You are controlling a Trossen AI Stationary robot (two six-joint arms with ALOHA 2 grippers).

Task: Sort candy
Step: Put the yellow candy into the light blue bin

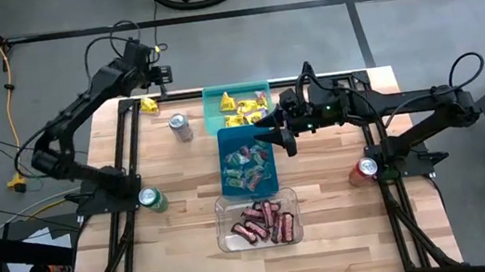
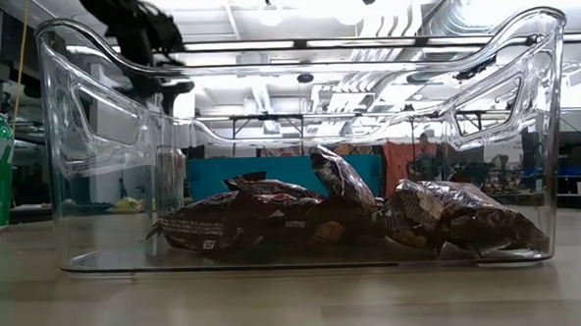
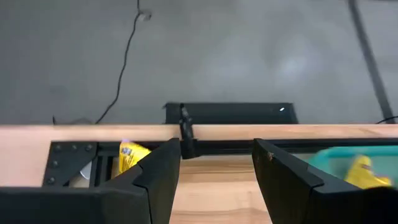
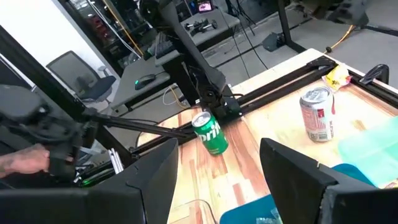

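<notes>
yellow candy (image 1: 148, 105) lies loose at the table's far left corner, under the left gripper (image 1: 162, 74), fingers spread, empty. right gripper (image 1: 282, 136), fingers parted and empty, hovers at the blue bin (image 1: 225, 171) edge; bare wood lies on both sides.

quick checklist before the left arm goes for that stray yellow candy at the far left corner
1. Left gripper open: ok, a clear gap shows between its fingers in the left wrist view.
2. Left gripper empty: ok, nothing sits between the fingers.
3. Target located: ok, a stray yellow candy lies on the table's far left corner, outside the bins.
4. Gripper lined up over it: not ok, in the left wrist view the candy sits off to one side of the fingers, not between them.
5. Green bin ready for it: ok, it already holds other yellow candies.
6. Right gripper out of the way: ok, it is over the blue bin, apart from the corner.
</notes>
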